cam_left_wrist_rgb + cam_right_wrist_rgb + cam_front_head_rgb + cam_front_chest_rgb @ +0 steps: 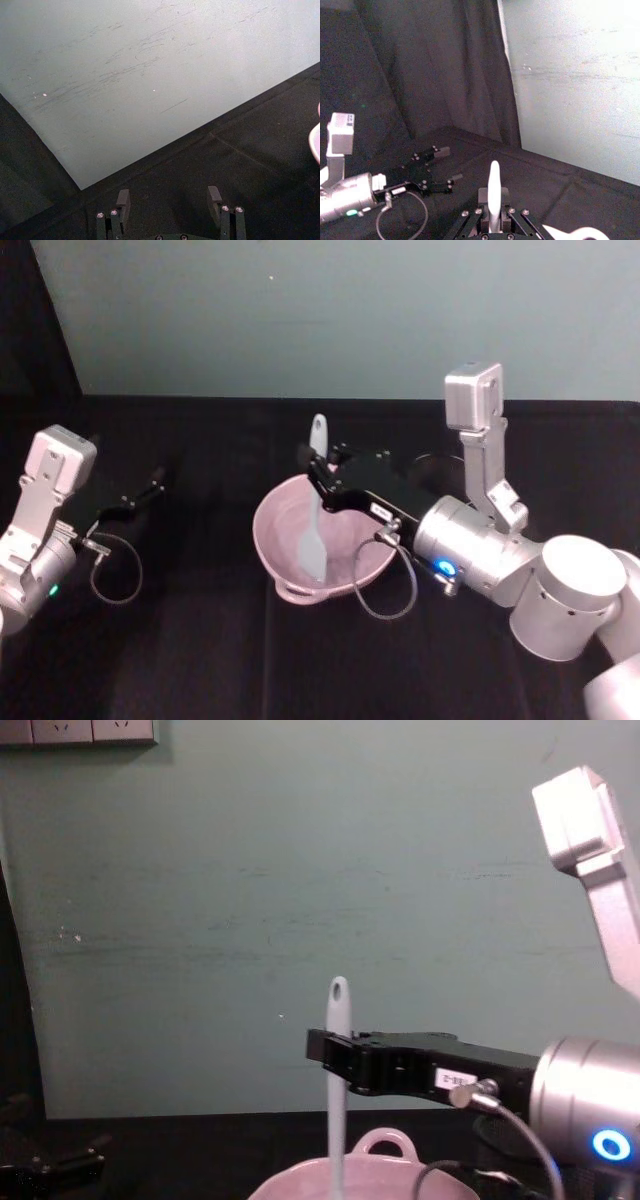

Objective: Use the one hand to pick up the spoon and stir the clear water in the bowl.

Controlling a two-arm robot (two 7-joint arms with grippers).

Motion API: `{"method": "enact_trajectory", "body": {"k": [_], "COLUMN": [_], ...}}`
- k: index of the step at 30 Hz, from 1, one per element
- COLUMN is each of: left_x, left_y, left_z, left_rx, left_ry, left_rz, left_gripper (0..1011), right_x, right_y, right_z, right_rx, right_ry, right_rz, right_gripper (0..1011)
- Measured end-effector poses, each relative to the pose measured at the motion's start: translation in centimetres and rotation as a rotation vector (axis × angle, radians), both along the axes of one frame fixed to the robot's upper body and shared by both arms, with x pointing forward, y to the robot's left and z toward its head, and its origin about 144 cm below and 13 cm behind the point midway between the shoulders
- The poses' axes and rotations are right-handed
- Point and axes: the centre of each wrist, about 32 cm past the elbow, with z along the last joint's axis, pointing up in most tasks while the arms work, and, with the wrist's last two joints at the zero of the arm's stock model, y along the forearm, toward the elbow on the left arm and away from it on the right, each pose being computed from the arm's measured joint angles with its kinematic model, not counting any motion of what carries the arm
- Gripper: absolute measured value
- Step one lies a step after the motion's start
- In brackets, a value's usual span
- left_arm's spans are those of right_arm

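Black cloth covers the table [200, 660], and close before the robot sits the pink bowl [272, 532]. The white spoon [313, 540] stands almost upright in it, blade down inside. The right gripper [320, 472] is clamped on the spoon's handle above the bowl's far side. Well off to the left, the left gripper [150, 487] has its fingers spread wide, with the blue-green wall [350, 310] behind.

Bright light glares off the pale wall [580, 75], while the black tablecloth [200, 660] lies dim and featureless.
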Motion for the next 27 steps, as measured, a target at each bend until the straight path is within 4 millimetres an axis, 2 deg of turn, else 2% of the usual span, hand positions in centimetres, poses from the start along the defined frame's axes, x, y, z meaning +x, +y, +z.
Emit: {"method": "enact_trajectory", "body": {"k": [8,15,21,27], "left_x": [0.0,0.0,0.0,0.0], "left_y": [0.0,0.0,0.0,0.0], "left_z": [0.0,0.0,0.0,0.0], "left_rx": [0.000,0.000,0.000,0.000], "left_ry": [0.000,0.000,0.000,0.000], "left_rz": [0.000,0.000,0.000,0.000], "left_gripper": [1011,1011,1011,1011], "right_x": [0.9,2.1,2.7,3.0], "right_y": [1.9,3.3,3.3,2.4], "right_z": [-1.1,-2.6,-3.2,-3.0], "right_rx": [0.036,-0.008,-0.039,-0.096], "right_ry": [-0.021,-0.149,-0.218,-0.255], "right_rz": [-0.005,-0.111,-0.189,-0.229], "right_gripper": [131,131,131,131]}}
